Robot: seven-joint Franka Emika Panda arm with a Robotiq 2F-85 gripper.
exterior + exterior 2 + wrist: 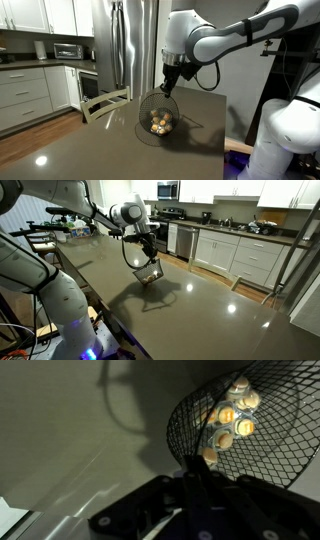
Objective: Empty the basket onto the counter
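The black wire-mesh basket [156, 119] hangs tilted above the dark glossy counter [90, 150], lifted clear of it in both exterior views; it also shows in an exterior view [149, 272]. Several small round pale-and-yellow items [160, 123] lie in its lower part. In the wrist view the basket [265, 445] fills the upper right, with the items [233, 418] clustered inside. My gripper [167, 88] is shut on the basket's rim, seen in the wrist view [196, 465] with the fingers pinching the mesh edge.
The counter's far edge [215, 97] lies just behind the basket. A steel fridge [128, 40], white cabinets [25, 95] and an oven [90, 85] stand beyond. My white robot body [285, 130] stands close by. Counter surface [190, 310] extends around the basket.
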